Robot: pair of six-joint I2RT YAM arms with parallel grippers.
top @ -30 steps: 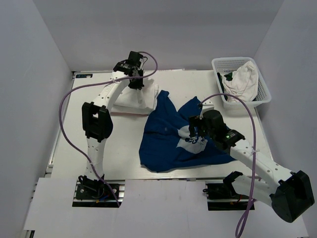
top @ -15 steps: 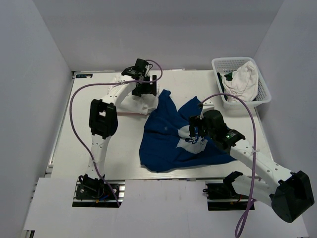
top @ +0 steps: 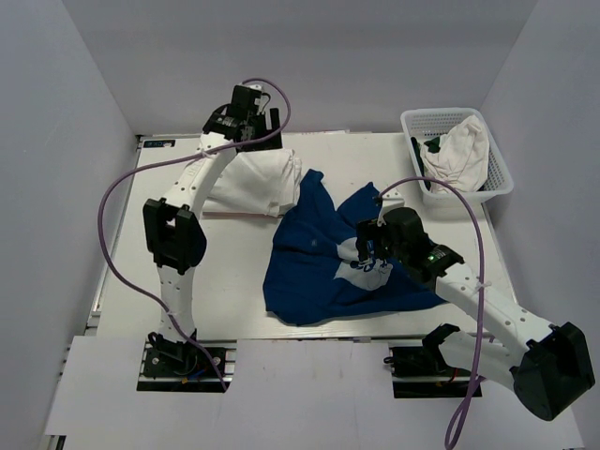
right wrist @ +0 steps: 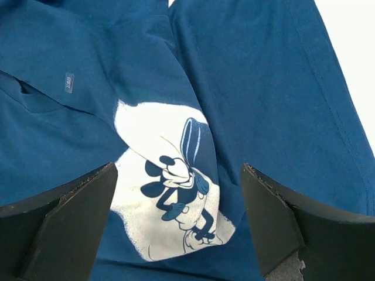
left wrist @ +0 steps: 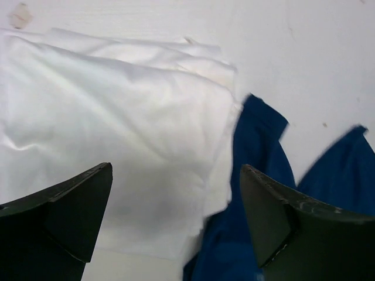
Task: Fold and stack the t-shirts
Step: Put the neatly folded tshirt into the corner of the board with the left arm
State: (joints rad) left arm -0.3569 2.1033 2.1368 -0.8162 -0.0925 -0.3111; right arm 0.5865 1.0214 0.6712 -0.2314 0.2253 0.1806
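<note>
A folded white t-shirt [top: 248, 183] lies flat at the back left of the table; the left wrist view shows its layered edges [left wrist: 117, 129]. My left gripper [top: 253, 124] hangs open above its far edge, with nothing between the fingers [left wrist: 176, 216]. A crumpled dark navy t-shirt [top: 323, 258] is spread mid-table, and one corner [left wrist: 258, 158] touches the white one. Its pale cartoon print [right wrist: 170, 199] is creased. My right gripper [top: 367, 246] hovers open just over that print [right wrist: 176, 216], holding nothing.
A white lattice basket [top: 499, 173] stands at the back right with white cloth [top: 461, 148] heaped in it. White walls close in the table on three sides. Purple cables loop from both arms.
My left gripper has opened, let go of the white t-shirt and pulled up and back toward the far edge. The white t-shirt now lies flat. The right arm has not moved.
</note>
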